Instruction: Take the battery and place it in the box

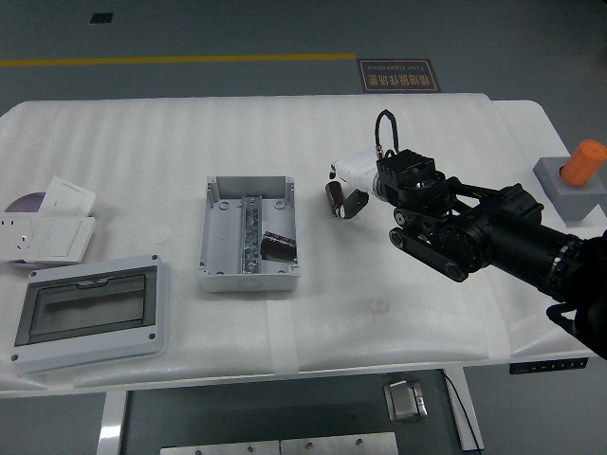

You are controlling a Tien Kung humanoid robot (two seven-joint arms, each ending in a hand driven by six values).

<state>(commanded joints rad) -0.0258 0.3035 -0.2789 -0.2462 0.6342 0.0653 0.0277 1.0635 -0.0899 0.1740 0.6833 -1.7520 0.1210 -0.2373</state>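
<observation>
At the desk's left edge lie a white socket plate and a white switch plate, partly over a purple disc. Just nearer the desk's near edge, by its near-left corner, sits a grey enclosure cover with a dark window. Toward the middle of the desk stands the box, grey and open at the top, with a metal rail running down its inside; one dark cylindrical battery already lies in it, against the right wall near the box's near end. To the right of the box, apart from it and above the desk, the right hand reaches in from the desk's right edge on its black arm, white at the palm, its dark fingers apart and empty. Near the desk's far-right corner a grey block carries an orange cylinder tilted to the right.
</observation>
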